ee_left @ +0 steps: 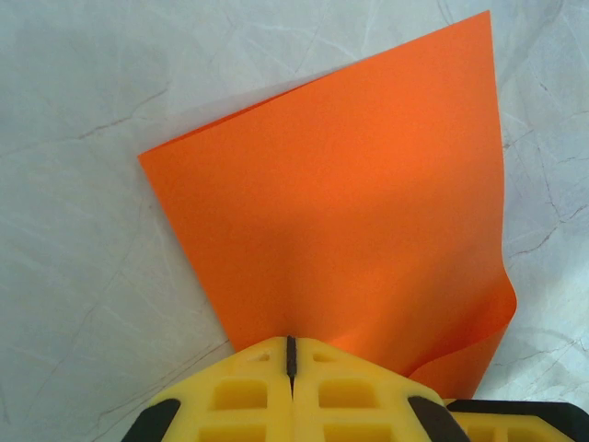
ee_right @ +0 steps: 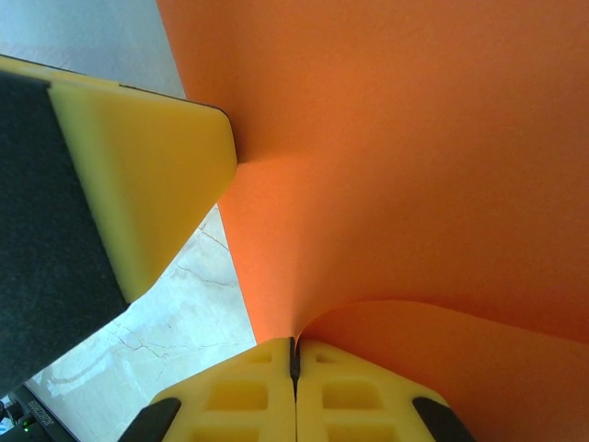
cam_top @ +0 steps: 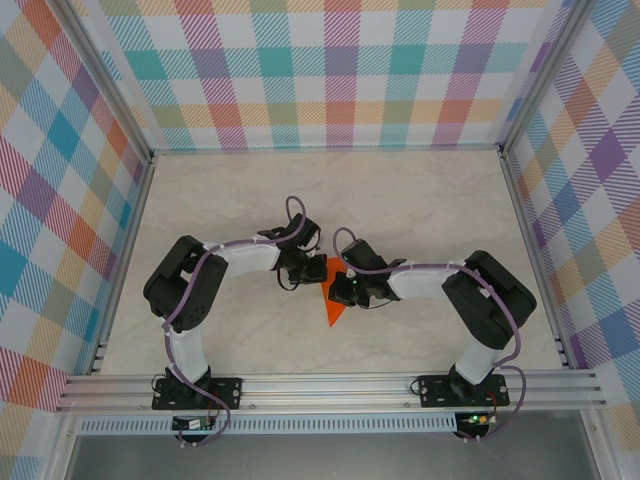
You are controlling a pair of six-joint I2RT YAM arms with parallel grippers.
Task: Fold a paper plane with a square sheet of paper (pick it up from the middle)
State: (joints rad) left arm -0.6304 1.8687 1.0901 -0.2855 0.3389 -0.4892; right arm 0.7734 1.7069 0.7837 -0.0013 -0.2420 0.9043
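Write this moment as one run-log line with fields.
left end effector: shut on orange sheet | right end effector: shut on orange sheet | sheet: curved, no plane yet

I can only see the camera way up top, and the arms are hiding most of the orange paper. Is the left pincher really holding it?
Observer: Yes. In the left wrist view, the left gripper has its fingers shut tight on the near edge of the orange paper.
Operator: What about the other pincher?
Observer: The right gripper is shut on the paper too. The sheet runs straight into the seam between its fingers.
Operator: Is the paper flat?
Observer: No. Beside the right gripper it curves over in a soft bend, not a sharp crease.
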